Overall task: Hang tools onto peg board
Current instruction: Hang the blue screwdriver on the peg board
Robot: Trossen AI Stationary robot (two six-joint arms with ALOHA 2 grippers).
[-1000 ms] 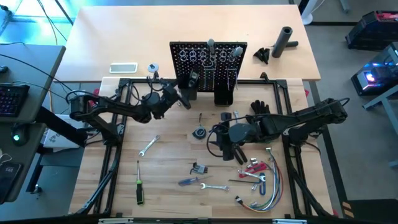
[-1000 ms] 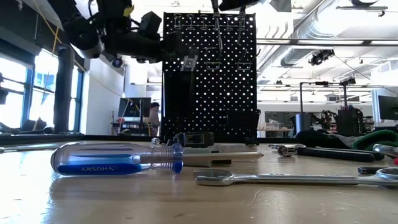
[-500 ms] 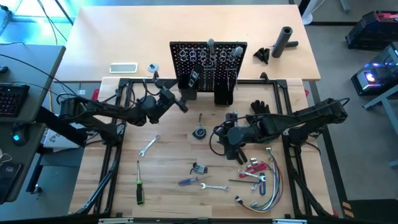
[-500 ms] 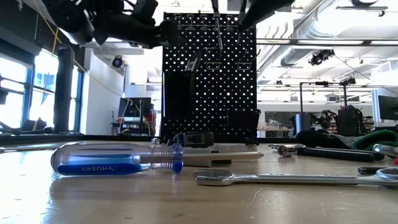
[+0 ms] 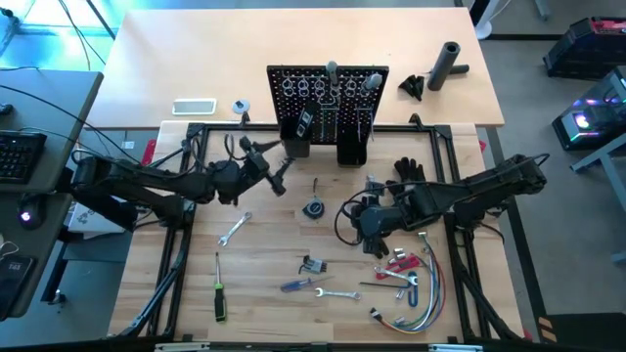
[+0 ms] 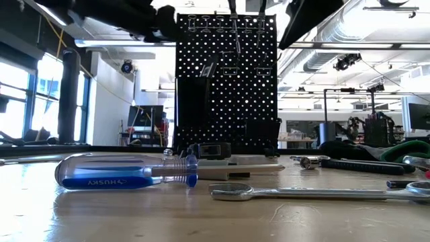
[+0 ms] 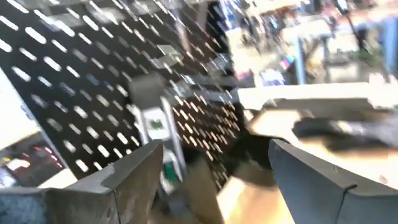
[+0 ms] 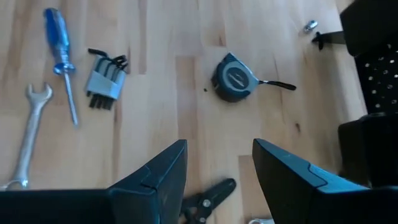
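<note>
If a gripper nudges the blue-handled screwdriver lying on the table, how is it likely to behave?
The blue-handled screwdriver has a rounded handle, so it would probably roll rather than slide. Its glossy plastic may slip between fingers. The thin metal shaft looks stiff, not floppy.

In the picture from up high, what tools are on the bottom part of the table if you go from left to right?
Green-handled screwdriver → blue-handled screwdriver → silver wrench → bundle of coloured wires.
</note>
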